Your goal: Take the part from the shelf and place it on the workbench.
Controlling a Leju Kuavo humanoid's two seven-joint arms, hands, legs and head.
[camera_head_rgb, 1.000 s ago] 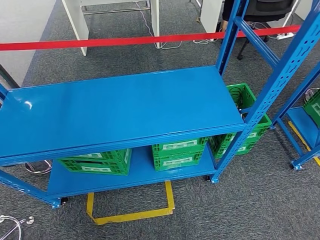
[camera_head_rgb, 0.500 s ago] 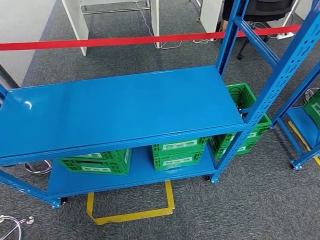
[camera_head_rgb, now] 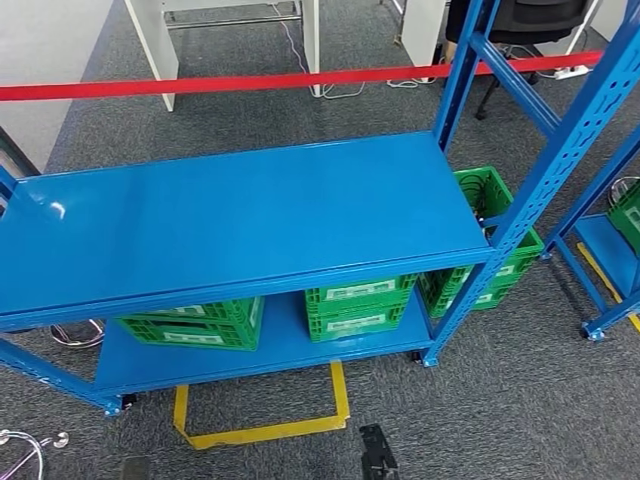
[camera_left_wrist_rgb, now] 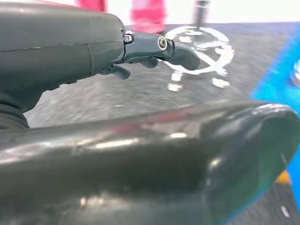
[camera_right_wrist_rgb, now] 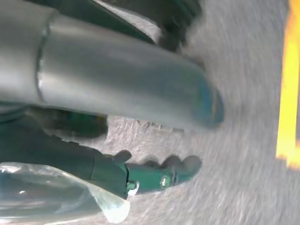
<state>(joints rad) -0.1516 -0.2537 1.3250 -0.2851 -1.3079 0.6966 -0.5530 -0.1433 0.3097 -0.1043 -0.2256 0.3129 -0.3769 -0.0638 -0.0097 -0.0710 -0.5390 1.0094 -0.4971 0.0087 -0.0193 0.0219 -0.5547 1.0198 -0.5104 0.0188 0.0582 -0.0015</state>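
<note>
Shelf (camera_head_rgb: 241, 215) in blue metal spans the middle of the head view, its top board bare, with green crates (camera_head_rgb: 355, 305) on the lower board and more crates (camera_head_rgb: 490, 200) on the carpet at right. The part cannot be made out. In the wrist views the left hand (camera_left_wrist_rgb: 106, 108) and right hand (camera_right_wrist_rgb: 116, 117) hang over grey carpet (camera_head_rgb: 513, 400), fingers (camera_left_wrist_rgb: 176, 51) apart and holding nothing. Red tape (camera_head_rgb: 226, 84) crosses the upper frame; yellow floor tape (camera_head_rgb: 260, 432) lies at lower centre.

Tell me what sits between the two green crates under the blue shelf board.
Head view: nothing sits between the left green crate and the middle green crate; just a bare strip of the blue lower shelf.
</note>
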